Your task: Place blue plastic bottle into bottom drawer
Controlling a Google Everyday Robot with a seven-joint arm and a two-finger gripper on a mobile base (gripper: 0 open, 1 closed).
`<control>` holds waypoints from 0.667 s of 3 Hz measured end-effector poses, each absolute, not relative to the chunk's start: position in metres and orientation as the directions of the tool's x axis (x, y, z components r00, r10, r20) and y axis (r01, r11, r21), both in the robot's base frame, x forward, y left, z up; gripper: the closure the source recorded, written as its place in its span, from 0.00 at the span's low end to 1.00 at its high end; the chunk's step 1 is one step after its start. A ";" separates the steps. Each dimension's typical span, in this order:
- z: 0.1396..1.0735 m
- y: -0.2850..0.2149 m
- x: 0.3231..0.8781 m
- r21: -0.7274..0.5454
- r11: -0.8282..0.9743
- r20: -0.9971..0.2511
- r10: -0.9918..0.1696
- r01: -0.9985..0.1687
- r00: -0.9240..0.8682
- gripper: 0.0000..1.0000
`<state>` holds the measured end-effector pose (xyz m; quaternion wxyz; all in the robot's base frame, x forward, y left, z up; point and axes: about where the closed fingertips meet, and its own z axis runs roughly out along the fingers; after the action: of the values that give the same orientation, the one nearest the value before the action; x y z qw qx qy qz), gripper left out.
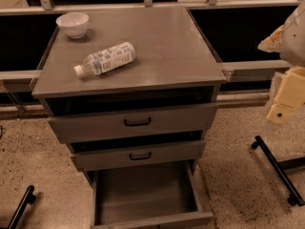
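The blue plastic bottle (105, 58) lies on its side on the grey cabinet top (162, 46), left of the middle, white cap pointing front-left. The bottom drawer (145, 194) is pulled out below the two upper drawers, and its plain grey inside holds nothing. My gripper (286, 101) is at the right edge of the view, off the side of the cabinet and well away from the bottle. Only its pale yellow-white body shows there.
A white bowl (73, 24) stands at the back left corner of the cabinet top. The two upper drawers (137, 123) with black handles sit slightly out. Black chair legs (279, 168) rest on the speckled floor at the right, another at the lower left (20, 206).
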<state>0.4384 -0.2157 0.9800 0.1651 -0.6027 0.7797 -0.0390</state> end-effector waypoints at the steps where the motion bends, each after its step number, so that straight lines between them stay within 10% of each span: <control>1: 0.980 -0.216 0.438 -0.260 0.270 -0.210 -0.953 -0.927 -0.219 0.00; 2: 0.976 -0.197 0.463 -0.277 0.181 -0.158 -0.977 -0.944 -0.141 0.00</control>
<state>0.4627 -0.1966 0.9759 0.1516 -0.6375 0.7533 -0.0555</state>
